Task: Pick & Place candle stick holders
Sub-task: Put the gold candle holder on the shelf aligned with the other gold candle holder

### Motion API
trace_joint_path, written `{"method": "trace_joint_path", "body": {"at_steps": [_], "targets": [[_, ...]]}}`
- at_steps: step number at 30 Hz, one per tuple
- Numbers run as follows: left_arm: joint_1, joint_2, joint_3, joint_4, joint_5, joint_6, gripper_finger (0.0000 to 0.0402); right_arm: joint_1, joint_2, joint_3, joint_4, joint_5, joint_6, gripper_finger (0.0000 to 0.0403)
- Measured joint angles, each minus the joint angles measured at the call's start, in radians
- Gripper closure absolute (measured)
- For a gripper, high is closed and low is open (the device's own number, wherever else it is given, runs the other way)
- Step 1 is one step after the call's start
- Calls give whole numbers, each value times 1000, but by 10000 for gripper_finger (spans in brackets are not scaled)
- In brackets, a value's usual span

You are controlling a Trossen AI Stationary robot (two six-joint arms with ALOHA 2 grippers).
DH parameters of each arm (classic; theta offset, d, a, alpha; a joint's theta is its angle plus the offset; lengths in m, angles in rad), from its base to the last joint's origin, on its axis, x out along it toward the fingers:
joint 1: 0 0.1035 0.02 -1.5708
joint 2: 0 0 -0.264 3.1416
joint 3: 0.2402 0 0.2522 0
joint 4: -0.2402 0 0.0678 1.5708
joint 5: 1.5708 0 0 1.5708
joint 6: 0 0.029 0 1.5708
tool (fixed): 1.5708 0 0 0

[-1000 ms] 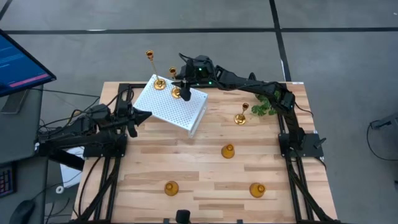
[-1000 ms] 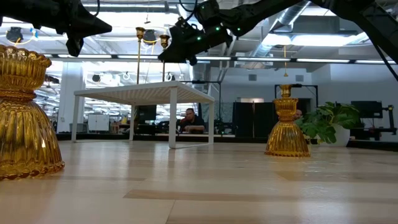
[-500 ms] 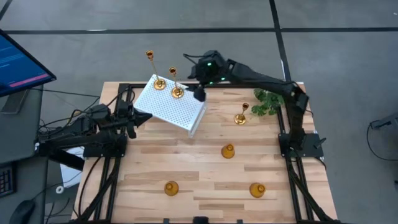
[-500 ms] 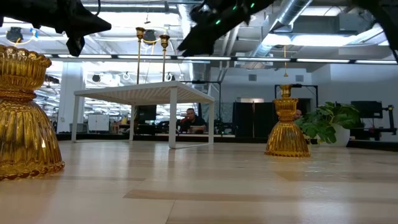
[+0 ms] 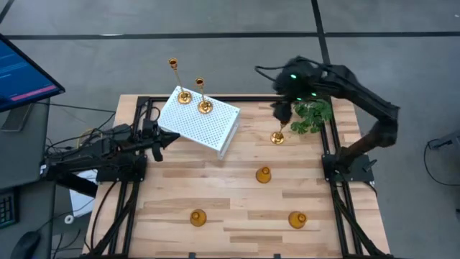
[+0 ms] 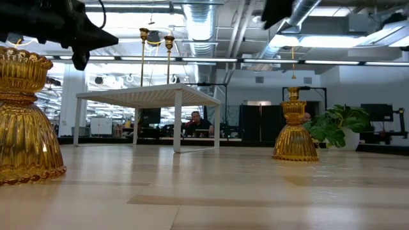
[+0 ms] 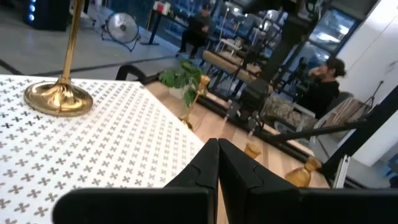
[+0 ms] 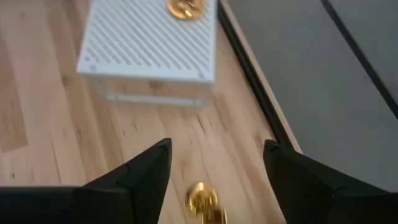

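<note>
Two tall gold candle stick holders (image 5: pixel 185 96) (image 5: pixel 205 106) stand by their round bases on the white perforated stand (image 5: pixel 198 122) at the far left. A third tall one (image 5: pixel 277 137) stands on the table beside the green plant (image 5: pixel 310 116). Three short bell-shaped holders (image 5: pixel 264 175) (image 5: pixel 198 217) (image 5: pixel 297 219) stand on the wood nearer the front. My right gripper (image 5: pixel 282 111) is open above the third tall holder, whose top (image 8: pixel 202 198) shows below and between its fingers (image 8: pixel 149 171). My left gripper (image 5: pixel 164 138) is shut and empty at the stand's left side, over its top (image 7: pixel 112 143).
The table is light wood with a black frame (image 5: pixel 237 99) along its edges. The plant stands close to the third tall holder, at the far right. In the low view a short holder (image 6: pixel 22 118) is near on the left and another (image 6: pixel 295 128) farther right. People sit in the room beyond.
My right gripper has left the tall holder on the stand and swung toward the table's right edge, ending above the third tall holder by the plant. The two holders on the stand stay upright where they were.
</note>
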Motion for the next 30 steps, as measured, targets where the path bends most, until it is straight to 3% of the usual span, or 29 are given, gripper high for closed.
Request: {"method": "trace_joint_path", "body": {"at_steps": [6, 20, 30], "targets": [[0, 0, -47, 43, -12, 0, 396, 73, -177, -137, -20, 114, 154, 175], [0, 0, -141, 116, -18, -45, 394, 219, -635, -681, 186, 225, 538, 184], [0, 0, -205, 151, -23, -95, 394, 281, -716, -939, 341, 263, 612, 187]]}}
